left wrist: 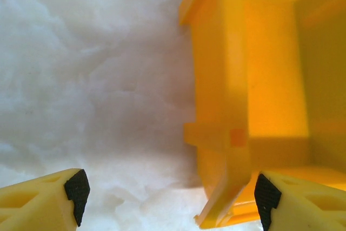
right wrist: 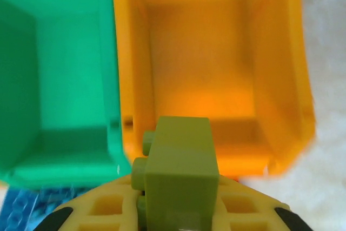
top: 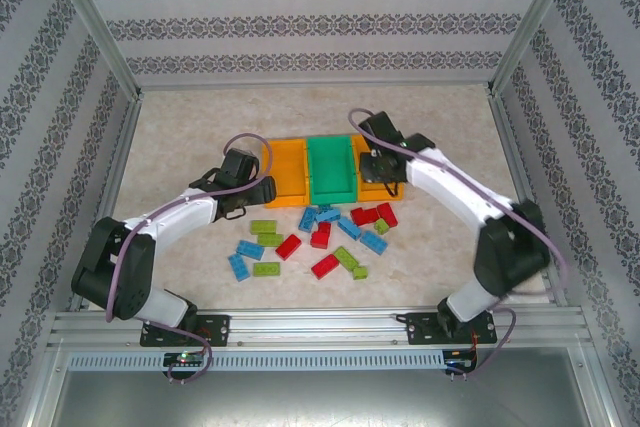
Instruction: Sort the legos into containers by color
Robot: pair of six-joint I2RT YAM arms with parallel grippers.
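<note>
Currently, a small lime green studded plastic brick (right wrist: 181, 160) is clamped in the right gripper (right wrist: 170, 220) above the right orange plastic bin (right wrist: 200, 63). The left gripper (left wrist: 172, 201) is spread wide at the left orange plastic bin (left wrist: 270, 96); red, blue and green bricks (top: 320, 237) are scattered nearby.

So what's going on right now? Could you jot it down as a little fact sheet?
left gripper: open, empty, at the near corner of the left orange bin
right gripper: shut on a lime green brick, over the near edge of the right orange bin
green bin: middle of the row, no bricks seen inside
loose bricks: red, blue and lime green, scattered on the table in front of the bins
</note>
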